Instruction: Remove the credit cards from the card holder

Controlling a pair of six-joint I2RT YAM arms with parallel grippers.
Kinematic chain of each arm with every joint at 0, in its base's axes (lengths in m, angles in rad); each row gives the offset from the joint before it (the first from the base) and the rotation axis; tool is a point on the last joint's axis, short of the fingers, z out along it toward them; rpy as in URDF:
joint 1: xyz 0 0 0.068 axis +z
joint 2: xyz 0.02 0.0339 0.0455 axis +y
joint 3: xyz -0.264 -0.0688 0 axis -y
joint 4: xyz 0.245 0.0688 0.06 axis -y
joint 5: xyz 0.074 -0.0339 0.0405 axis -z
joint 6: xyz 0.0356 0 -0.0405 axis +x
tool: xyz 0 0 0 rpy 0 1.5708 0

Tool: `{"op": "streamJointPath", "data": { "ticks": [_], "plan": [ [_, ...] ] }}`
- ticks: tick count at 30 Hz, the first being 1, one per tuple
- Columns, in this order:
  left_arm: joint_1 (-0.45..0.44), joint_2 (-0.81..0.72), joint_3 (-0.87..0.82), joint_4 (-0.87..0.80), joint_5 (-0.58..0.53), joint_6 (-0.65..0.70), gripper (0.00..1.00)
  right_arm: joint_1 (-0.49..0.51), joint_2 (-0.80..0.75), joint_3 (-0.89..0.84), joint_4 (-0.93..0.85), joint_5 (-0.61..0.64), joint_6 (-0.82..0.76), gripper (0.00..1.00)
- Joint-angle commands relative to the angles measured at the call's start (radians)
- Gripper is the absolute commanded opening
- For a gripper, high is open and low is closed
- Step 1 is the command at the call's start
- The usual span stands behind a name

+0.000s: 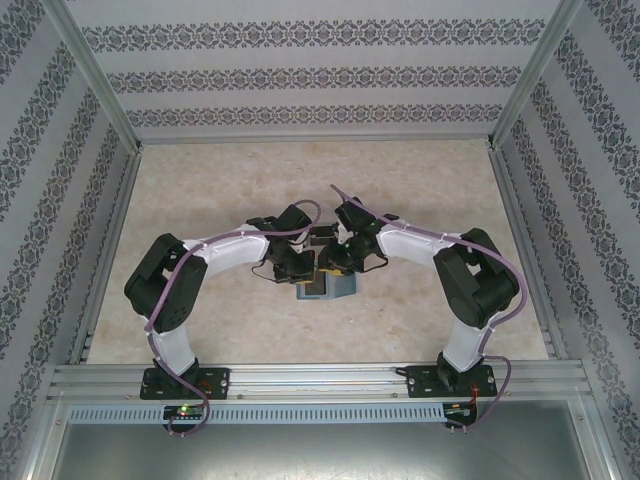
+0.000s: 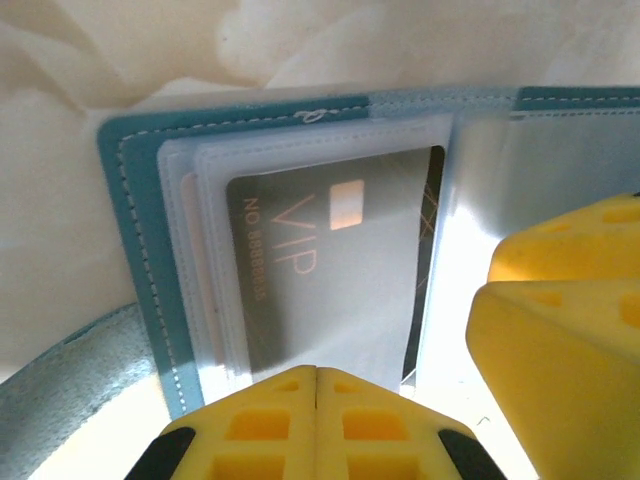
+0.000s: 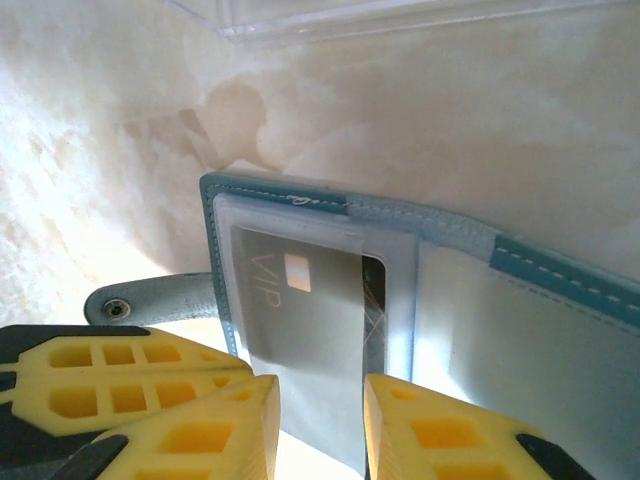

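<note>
1. The right gripper [image 3: 322, 392] is nearest the camera. Its yellow fingers stand partly apart and grip nothing I can make out. They straddle the near end of the dark card [image 3: 300, 300].
2. The left gripper [image 2: 318, 378] has its fingers pressed together over the card pocket of the card holder [image 2: 135, 230]. I cannot tell whether they pinch a sleeve there.
3. The card holder lies open and flat on the table [image 3: 100, 120], midway between the two arms. The dark card sits in the top clear sleeve, on the half that carries the snap tab [image 3: 150, 300].
4. The card's long axis points toward the right gripper, so a straight pull back along it looks like the move, and the right arm is better placed.
5. A paler card [image 2: 205, 300] seems tucked in a sleeve behind, mostly hidden.
6. The two grippers sit just beside each other, which leaves little room. The sleeve film covers the card's face. A clear box [image 3: 400, 15] stands beyond the holder, out of the way.
</note>
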Motion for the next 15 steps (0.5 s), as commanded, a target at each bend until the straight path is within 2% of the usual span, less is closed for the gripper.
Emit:
{"op": "streamJointPath", "data": {
  "ticks": [1, 15],
  "plan": [
    [0.016, -0.013, -0.016, -0.007, -0.007, -0.004, 0.01, 0.016, -0.006, -0.021, 0.025, -0.033, 0.025, 0.29],
    [0.016, 0.027, -0.037, 0.009, 0.017, -0.002, 0.0, 0.025, 0.061, -0.034, 0.053, -0.028, 0.033, 0.28]
  ]
}}
